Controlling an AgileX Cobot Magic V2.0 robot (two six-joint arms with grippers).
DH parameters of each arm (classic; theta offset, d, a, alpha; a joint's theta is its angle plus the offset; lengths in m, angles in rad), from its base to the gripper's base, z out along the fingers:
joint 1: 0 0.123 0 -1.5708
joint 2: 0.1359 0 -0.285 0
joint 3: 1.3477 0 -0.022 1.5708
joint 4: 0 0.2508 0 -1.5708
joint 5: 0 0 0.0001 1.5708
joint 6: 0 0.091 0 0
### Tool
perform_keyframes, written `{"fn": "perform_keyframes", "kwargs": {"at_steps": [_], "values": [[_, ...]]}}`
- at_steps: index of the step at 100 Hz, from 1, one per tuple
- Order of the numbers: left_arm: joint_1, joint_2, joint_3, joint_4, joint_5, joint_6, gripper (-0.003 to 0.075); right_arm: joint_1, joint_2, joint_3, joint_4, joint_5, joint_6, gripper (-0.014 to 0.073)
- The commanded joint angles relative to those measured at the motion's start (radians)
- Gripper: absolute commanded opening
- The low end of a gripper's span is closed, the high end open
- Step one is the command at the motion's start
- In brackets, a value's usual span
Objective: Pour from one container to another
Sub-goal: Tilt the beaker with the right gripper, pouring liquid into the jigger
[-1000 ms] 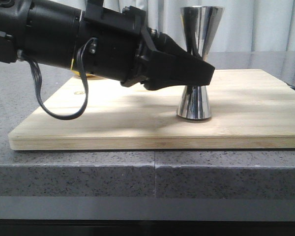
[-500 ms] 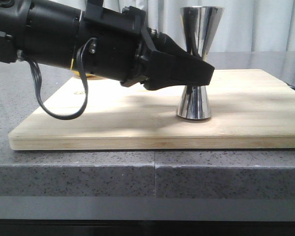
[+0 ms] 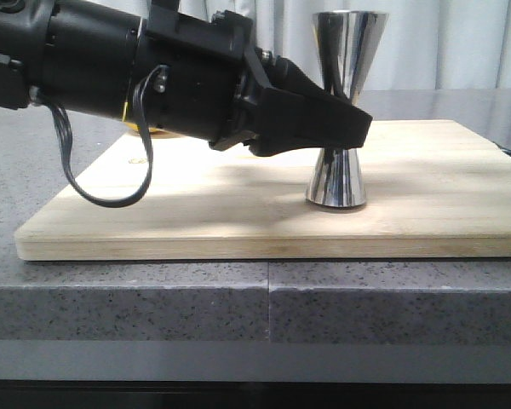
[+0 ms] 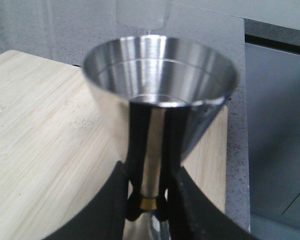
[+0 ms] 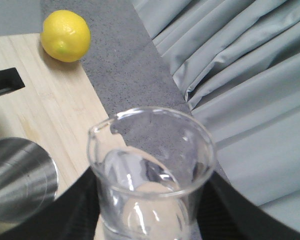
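Steel jigger (image 3: 339,111) clamped at waist by left hand (image 3: 345,128), right hand (image 5: 150,210) grasping glass beaker (image 5: 150,170), no legible text.

Grey pleated curtain (image 3: 460,43) behind speckled grey stone counter (image 3: 153,298).

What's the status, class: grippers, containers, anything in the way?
Left gripper shut on jigger waist, upright on board. Right gripper holds beaker tipped toward the jigger's mouth. Lemon well aside.

Next to nothing has changed: the left claw (image 3: 345,128) has held its grip at the jigger's (image 3: 341,111) waist throughout
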Motion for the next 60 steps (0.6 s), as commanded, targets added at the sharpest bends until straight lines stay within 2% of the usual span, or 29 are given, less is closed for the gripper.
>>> {"fn": "perform_keyframes", "kwargs": {"at_steps": [1, 60], "values": [[0.000, -0.054, -0.026, -0.043, -0.073, -0.011, -0.0021, 0.002, -0.028, -0.038, -0.036, -0.041, -0.002, 0.0240], [0.000, -0.054, -0.026, -0.043, -0.074, -0.011, -0.0021, 0.002, -0.028, -0.038, -0.087, -0.029, -0.002, 0.0240]]}}
